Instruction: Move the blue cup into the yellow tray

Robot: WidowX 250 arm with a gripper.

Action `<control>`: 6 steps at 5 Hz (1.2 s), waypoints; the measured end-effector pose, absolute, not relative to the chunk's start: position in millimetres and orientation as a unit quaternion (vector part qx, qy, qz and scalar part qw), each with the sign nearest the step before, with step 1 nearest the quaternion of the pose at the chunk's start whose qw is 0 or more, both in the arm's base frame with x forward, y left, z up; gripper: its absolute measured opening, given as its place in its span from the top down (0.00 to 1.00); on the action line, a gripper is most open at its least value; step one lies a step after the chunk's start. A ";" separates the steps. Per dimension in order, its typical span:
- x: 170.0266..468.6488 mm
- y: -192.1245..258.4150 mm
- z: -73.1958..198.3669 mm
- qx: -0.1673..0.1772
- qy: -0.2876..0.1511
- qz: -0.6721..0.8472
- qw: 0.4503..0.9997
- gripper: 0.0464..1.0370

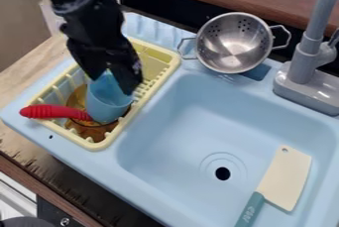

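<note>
Across most of the frame spreads a light-blue toy sink [192, 114], set on a wooden desk [31, 67]. The black arm [83, 13] comes in from the upper left, its tool [116, 75] at the blue cup's [106, 103] upper end; whether it is clamped or apart, I cannot tell. The yellow tray [151, 96] sits left of the basin, the cup within its outline, over an amber-brown pan [83, 127] with a red handle [49, 112]. A gray faucet [305, 57] stands upper right, a metal colander [235, 42] upper center, a cleaver [285, 179] lower right.
</note>
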State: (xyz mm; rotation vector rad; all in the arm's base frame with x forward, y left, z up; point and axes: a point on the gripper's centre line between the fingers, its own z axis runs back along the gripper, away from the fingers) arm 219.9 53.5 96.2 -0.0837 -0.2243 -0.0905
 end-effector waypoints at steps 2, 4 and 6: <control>228.1 31.9 96.5 -0.012 -0.108 -0.095 0.990 0.04; 254.0 21.2 102.5 0.009 -0.114 -0.085 0.990 0.04; 277.3 6.1 106.8 0.015 -0.131 -0.077 0.988 0.04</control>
